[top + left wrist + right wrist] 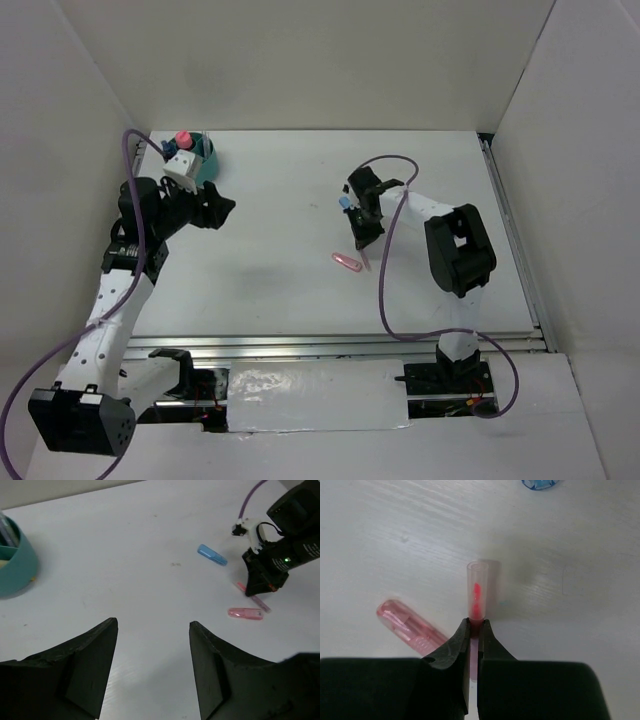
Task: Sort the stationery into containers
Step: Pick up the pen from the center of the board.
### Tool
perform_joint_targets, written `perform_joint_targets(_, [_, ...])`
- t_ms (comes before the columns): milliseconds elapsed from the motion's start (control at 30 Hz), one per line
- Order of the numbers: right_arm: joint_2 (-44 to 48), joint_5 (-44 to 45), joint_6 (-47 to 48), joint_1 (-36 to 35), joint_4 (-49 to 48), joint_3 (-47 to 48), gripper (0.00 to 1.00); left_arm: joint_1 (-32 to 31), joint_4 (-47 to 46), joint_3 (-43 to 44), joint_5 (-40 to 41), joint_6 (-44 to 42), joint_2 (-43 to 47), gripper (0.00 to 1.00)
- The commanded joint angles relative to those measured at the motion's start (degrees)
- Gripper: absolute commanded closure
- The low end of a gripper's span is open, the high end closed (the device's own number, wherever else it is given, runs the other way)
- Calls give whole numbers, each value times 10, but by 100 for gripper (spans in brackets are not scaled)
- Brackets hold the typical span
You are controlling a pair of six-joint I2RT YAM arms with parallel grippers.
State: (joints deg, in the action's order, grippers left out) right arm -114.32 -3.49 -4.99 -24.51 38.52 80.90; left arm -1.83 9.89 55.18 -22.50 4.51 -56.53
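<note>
My right gripper (475, 625) is shut on a thin pink pen (481, 592) at table level in the middle of the table, and it also shows in the top view (364, 240). A pink clip (410, 627) lies just left of it. A small blue piece (540, 484) lies beyond the pen. The round teal tub (207, 163) stands at the far left with a blue item, a clear tube and a pink-topped item (183, 138) in it. My left gripper (152, 623) is open and empty, hovering right of the tub (17, 562).
White walls close in the table on the left, back and right. A metal rail (340, 345) runs along the near edge. The left wrist view shows the blue piece (212, 555), the pink clip (245, 613) and the right gripper (257, 587).
</note>
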Motion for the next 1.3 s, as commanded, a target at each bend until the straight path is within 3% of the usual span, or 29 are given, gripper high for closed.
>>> perform_joint_targets(0, [90, -20, 21, -6, -27, 10, 100, -16, -58, -8, -56, 85, -9, 29])
perform_joint_targets(267, [289, -168, 72, -78, -83, -32, 100, -30, -175, -61, -166, 285, -35, 29])
perform_joint_targets(433, [327, -184, 67, -136, -89, -22, 100, -63, -218, -53, -199, 346, -57, 28])
perform_joint_targets(667, [311, -171, 68, -186, -63, 24, 100, -111, -247, -30, -231, 358, -74, 24])
perform_joint_targets(967, [304, -168, 72, -207, -59, 37, 100, -129, -242, -22, -229, 343, -99, 27])
perform_joint_targets(1133, [301, -160, 75, -217, -56, 45, 100, -129, -249, -22, -225, 347, -115, 32])
perform_joint_targets(1267, [299, -152, 75, -219, -57, 45, 100, -138, -253, -17, -232, 343, -118, 43])
